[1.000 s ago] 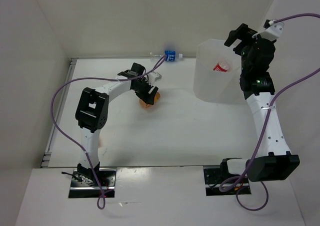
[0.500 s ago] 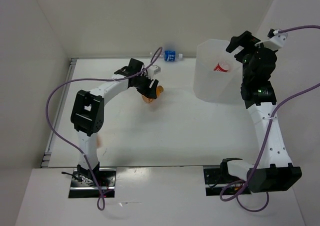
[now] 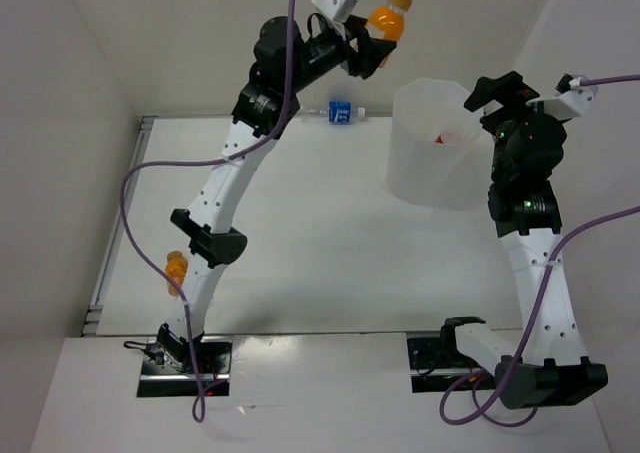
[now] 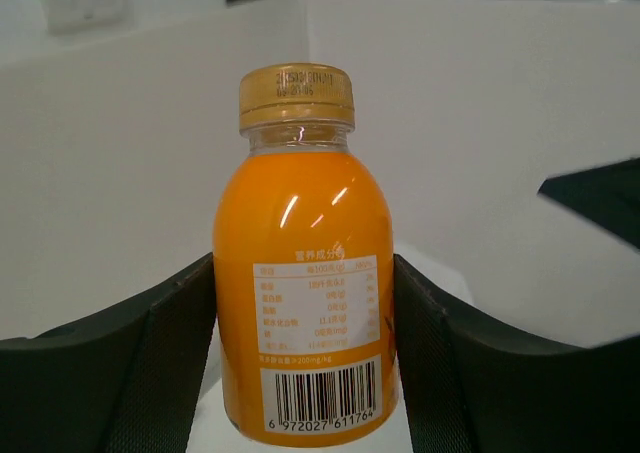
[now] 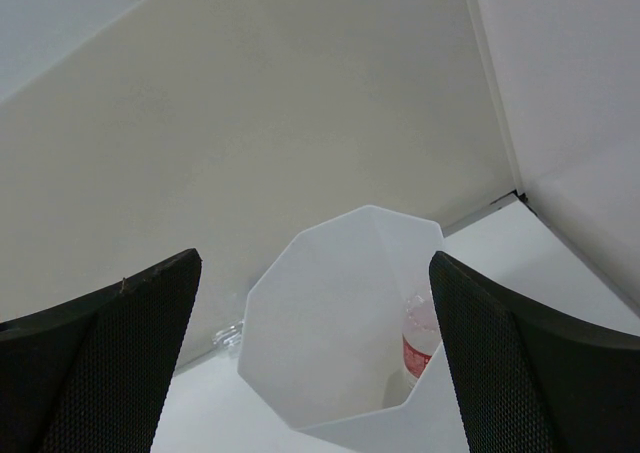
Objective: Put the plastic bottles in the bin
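**Operator:** How many bottles are there?

**Manual:** You will count four: two orange and two clear. You will also see one bin (image 3: 425, 178) at the far right of the bench (image 3: 350, 263).

**Operator:** Where is each one?

**Manual:** Refer to the overhead view.
1. First orange bottle (image 4: 303, 273): pinched at its sides by the left jaws, cap up. It is raised high off the bench, left of the bin.
2. Second orange bottle (image 3: 175, 270): on the bench near its left edge, beside the left arm.
3. Blue-label clear bottle (image 3: 340, 111): on its side against the far wall.
4. Red-marked clear bottle (image 5: 418, 338): inside the bin.

**Operator:** And the right jaws?

**Manual:** You will find them spread wide and gripping nothing, above the bin's rim.
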Available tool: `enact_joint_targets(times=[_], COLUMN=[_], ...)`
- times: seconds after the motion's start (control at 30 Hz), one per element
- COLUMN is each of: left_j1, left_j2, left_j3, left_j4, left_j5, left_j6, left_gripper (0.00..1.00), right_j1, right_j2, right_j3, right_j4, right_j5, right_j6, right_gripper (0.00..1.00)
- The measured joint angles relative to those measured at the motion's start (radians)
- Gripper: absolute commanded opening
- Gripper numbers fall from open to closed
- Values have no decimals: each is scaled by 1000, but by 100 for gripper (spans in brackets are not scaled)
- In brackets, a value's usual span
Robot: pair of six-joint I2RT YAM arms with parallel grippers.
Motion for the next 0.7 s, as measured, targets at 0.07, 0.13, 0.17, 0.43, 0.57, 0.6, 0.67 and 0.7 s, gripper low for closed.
enact_joint_targets(times=[0.07,0.13,0.17,0.43,0.57,0.6,0.67,0.7], left_j1=[-15,-29,-33,-53,-77,-85,-101,-108], left_j2=[77,145,179,377,391,391,391,391], left_j3=[105,142,153,142,135,135,135,135], left_j4=[51,93,116,208,282,302,351,366], left_j5=[2,5,8,-20,-51,-58,-69,-74], left_j6=[-30,-69,-83,-137,-137,-136,-131,-129], left_gripper=[64,64,66,70,74,77,80,81], right_j1=[0,0,0,0,0,0,0,0], right_j2=[0,10,19,79,79,79,79,79], right_j3=[-1,2,10,26,26,26,26,26], right_j4=[1,-1,-2,-2,2,2,2,3], right_j5=[0,-1,-1,0,10,11,13,14], right_j6=[4,10,11,34,48,51,55,56], right_gripper=[100,100,100,100,100,100,100,100])
